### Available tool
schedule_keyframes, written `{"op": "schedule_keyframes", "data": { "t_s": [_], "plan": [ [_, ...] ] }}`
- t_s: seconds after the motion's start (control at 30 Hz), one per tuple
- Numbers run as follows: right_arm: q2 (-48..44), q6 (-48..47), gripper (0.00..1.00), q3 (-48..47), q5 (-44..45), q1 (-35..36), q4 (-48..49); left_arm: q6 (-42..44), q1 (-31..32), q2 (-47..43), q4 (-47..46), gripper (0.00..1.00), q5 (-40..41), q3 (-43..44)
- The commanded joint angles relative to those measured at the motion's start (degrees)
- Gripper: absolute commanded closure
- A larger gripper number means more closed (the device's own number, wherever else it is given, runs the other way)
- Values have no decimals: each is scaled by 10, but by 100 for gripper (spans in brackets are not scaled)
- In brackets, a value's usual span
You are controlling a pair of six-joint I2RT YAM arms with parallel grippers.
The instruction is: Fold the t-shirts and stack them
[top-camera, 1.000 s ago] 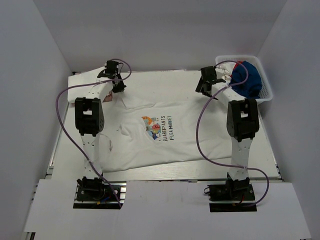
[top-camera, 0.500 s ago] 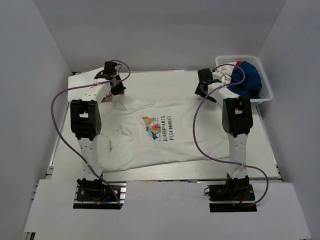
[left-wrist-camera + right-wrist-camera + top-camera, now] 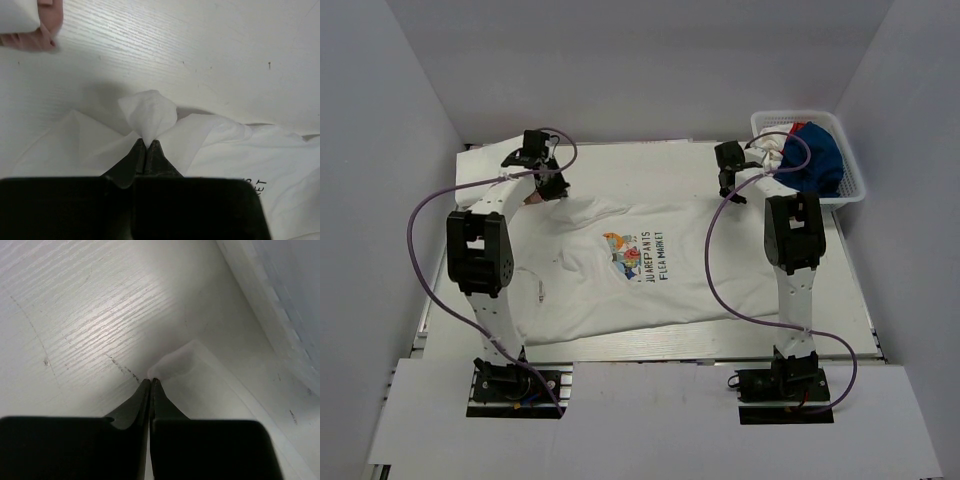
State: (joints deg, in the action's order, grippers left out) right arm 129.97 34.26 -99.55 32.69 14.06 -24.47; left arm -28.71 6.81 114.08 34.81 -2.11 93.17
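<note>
Plainly, "JUAREPANTS FLEA MARKET" is read in full on the white t-shirt (image 3: 610, 300) only from above — it is spread between the two sets of jaws. By wrist views alone, a bunched fold is shown pinched in the left gripper (image 3: 145, 143), a corner nipped by the right gripper (image 3: 150, 381), tips pressed together.

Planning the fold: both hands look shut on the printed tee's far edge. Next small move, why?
Probably a short lift of both together. The left hand is shut on a bunched tuft of the t-shirt; the right hand pinches only the tip of a corner. A small lift would test that thin grip before folding the far edge over.
</note>
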Motion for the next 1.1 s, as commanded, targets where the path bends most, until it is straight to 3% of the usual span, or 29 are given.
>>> {"op": "schedule_keyframes", "data": {
  "t_s": [0.0, 0.27, 0.6, 0.73, 1.07],
  "plan": [
    [-29, 1, 100, 26, 18, 3, 4, -11, 2, -59, 3, 100, -4, -15],
    [-152, -67, 100, 124, 29, 11, 96, -37, 2, -127, 21, 100, -12, -82],
    [-295, -89, 100, 264, 29, 21, 120, -79, 8, -281, 104, 100, -37, -224],
    [-350, -99, 100, 294, 38, 21, 121, -79, 1, -342, 162, 100, 3, -243],
    [-434, -103, 100, 363, -3, 20, 115, -79, 7, -445, 228, 100, -19, -303]
  ]
}}
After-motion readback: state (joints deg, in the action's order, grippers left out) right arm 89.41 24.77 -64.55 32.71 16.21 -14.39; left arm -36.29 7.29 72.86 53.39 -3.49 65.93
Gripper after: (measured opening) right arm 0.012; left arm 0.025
